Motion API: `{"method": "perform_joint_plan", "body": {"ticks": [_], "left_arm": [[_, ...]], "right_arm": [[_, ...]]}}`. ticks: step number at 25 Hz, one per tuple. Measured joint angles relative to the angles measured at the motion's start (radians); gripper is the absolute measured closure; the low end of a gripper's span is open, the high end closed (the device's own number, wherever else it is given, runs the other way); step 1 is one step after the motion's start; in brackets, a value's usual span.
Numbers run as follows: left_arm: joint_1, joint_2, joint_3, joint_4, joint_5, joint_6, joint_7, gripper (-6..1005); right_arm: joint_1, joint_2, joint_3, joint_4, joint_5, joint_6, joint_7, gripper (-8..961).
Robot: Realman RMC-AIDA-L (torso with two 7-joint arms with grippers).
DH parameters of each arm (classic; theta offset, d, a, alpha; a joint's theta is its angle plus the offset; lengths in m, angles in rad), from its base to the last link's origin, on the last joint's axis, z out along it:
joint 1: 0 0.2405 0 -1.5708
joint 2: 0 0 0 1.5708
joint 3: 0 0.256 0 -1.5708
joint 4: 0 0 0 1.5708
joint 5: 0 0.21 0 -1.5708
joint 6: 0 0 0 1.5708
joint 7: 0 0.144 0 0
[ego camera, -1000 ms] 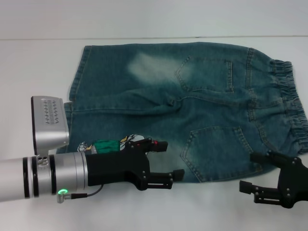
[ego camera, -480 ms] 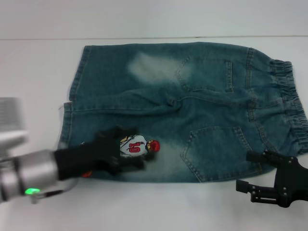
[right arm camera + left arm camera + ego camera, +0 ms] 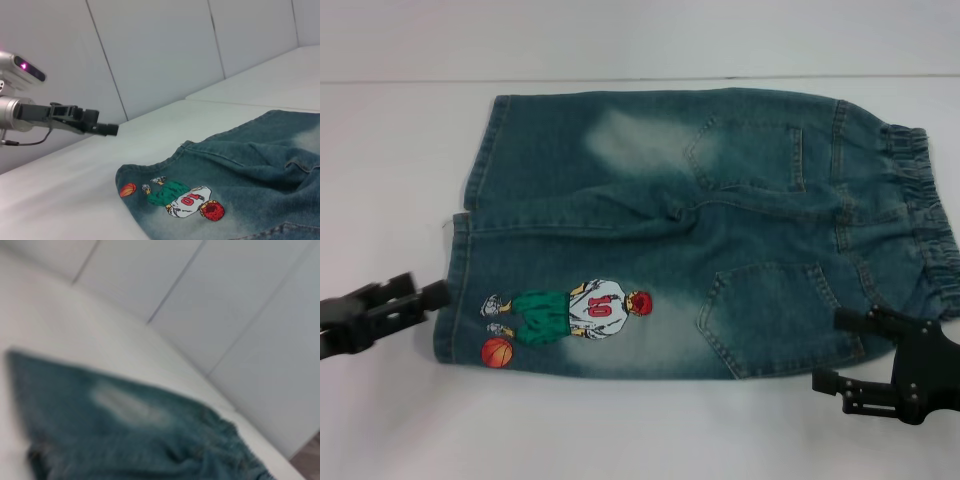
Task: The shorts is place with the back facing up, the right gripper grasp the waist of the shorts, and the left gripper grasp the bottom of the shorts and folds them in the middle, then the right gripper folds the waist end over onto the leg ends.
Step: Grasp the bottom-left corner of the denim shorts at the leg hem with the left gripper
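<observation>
The denim shorts (image 3: 720,230) lie flat, back pockets up, with the elastic waist (image 3: 925,220) to the right and the leg ends (image 3: 465,260) to the left. The cartoon player print (image 3: 570,312) on the near leg is fully in sight. My left gripper (image 3: 428,288) hovers just left of the near leg's hem, open and empty, apart from the cloth. The right wrist view shows it as a black claw (image 3: 100,127) beyond the shorts (image 3: 240,175). My right gripper (image 3: 835,352) stands open at the near waist corner, one finger over the denim edge and one over the table.
The white table (image 3: 640,430) runs all round the shorts, with bare surface in front and to the left. A pale panelled wall (image 3: 160,60) rises behind. The left wrist view gives only a blurred sight of the shorts (image 3: 125,440).
My left arm has pulled back leftward from over the near leg to just beyond its hem, uncovering the cartoon print. The right gripper has hardly moved.
</observation>
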Motion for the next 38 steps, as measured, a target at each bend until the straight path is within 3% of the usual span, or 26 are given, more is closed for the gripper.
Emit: {"method": "perform_joint_plan", "body": {"ticks": [4, 13, 23, 32, 38], "left_arm": [[-0.027, 0.023, -0.055, 0.026, 0.135, 0.017, -0.138, 96], [-0.104, 0.036, -0.054, -0.011, 0.276, -0.02, -0.185, 95], [-0.158, 0.028, -0.049, -0.023, 0.357, -0.034, -0.191, 98], [-0.135, 0.026, -0.07, 0.033, 0.358, -0.046, -0.205, 100], [-0.14, 0.024, -0.026, 0.014, 0.359, -0.076, -0.209, 102]], "right_arm": [[0.0, -0.001, 0.002, -0.001, -0.001, 0.0, 0.001, 4], [0.003, -0.001, 0.002, -0.003, -0.003, 0.001, -0.004, 4], [-0.002, -0.001, 0.001, -0.002, -0.004, 0.003, -0.005, 3], [-0.006, -0.001, 0.001, -0.001, -0.003, 0.005, -0.006, 4], [0.001, -0.001, -0.006, -0.001, -0.004, 0.01, -0.001, 4]]}}
